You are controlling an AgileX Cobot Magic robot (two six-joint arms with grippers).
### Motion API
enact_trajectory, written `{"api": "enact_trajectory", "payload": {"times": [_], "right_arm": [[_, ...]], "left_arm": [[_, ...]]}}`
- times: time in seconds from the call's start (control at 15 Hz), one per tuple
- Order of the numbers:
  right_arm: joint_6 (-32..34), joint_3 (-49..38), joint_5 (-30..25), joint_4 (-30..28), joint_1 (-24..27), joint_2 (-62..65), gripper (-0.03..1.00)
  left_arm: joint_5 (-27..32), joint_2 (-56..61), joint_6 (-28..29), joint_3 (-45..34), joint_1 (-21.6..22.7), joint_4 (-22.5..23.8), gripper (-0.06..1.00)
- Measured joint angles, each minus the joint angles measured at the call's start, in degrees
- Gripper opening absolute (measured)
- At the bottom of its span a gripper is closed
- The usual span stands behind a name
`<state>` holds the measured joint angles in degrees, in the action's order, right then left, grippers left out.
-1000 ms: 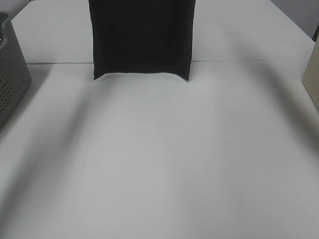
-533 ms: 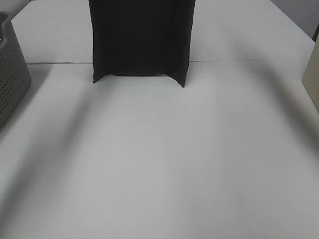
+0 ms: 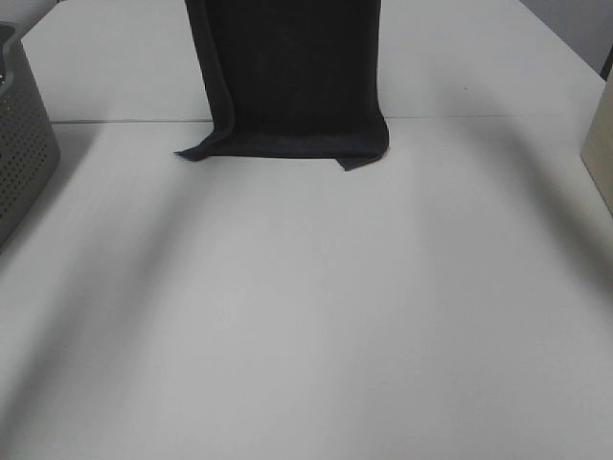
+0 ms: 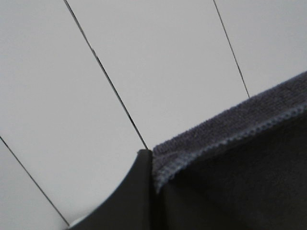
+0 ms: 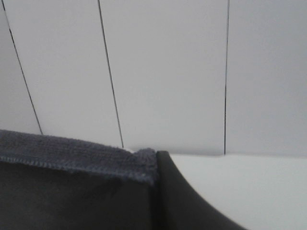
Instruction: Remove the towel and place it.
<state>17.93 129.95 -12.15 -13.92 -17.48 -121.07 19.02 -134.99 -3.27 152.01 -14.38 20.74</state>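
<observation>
Currently: towel (image 3: 287, 86), dark, hanging upright over the far middle of the bench (image 3: 306, 316), bottom hem crumpled on the surface. My left tool (image 4: 152, 160) closed on one top hem corner; my right tool (image 5: 156, 160) closed on the other, seemingly. Perforated grey basket (image 3: 21, 144) at left edge.

On my overhead feed the towel (image 3: 292, 77) reads as a flat, near-black charcoal with no print. Through both wrist cameras its nap shows as bluish slate grey, with paler stitching along the hem. The desk (image 3: 306, 316) is plain off-white, crossed by one thin dark seam and soft grey bands of shadow. The basket (image 3: 27, 144) is mid-grey, dotted with rows of small holes. The object (image 3: 600, 144) at the right edge is cream. The wall panels (image 4: 158, 62) are white with thin black joint lines.
</observation>
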Motion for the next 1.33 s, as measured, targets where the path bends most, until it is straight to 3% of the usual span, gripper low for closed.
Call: {"api": "enact_trajectory", "payload": {"times": [0.2, 0.27, 0.33, 0.47, 0.6, 0.73, 1.33], "right_arm": [[-6.8, 0.0, -21.4, 12.9, 0.0, 4.6, 0.01], [-13.4, 0.0, -33.2, 18.9, 0.6, 6.9, 0.01], [-17.4, 0.0, -42.0, 21.8, 0.7, 7.8, 0.01], [-22.2, 0.0, -55.2, 25.6, 1.0, 9.7, 0.01], [-24.0, -0.8, -57.4, 26.4, 1.0, 12.3, 0.01], [-24.5, -3.9, -57.6, 26.8, 1.0, 16.9, 0.01], [-24.5, -49.5, -57.4, 35.2, 0.4, 50.8, 0.01]], "left_arm": [[25.7, 4.3, -5.8, 0.0, -1.7, -10.2, 0.00], [38.3, 6.5, -6.8, 0.0, -1.7, -15.0, 0.00], [45.7, 8.0, -7.0, 0.0, -1.6, -17.2, 0.00], [50.1, 10.8, -5.0, -0.6, -1.4, -21.6, 0.00], [50.4, 14.6, -2.3, -2.9, -1.3, -26.1, 0.00], [50.4, 21.0, -0.5, -11.3, -1.3, -27.4, 0.00], [49.5, 61.5, 1.8, -73.6, -5.4, -33.9, 0.00]]}}
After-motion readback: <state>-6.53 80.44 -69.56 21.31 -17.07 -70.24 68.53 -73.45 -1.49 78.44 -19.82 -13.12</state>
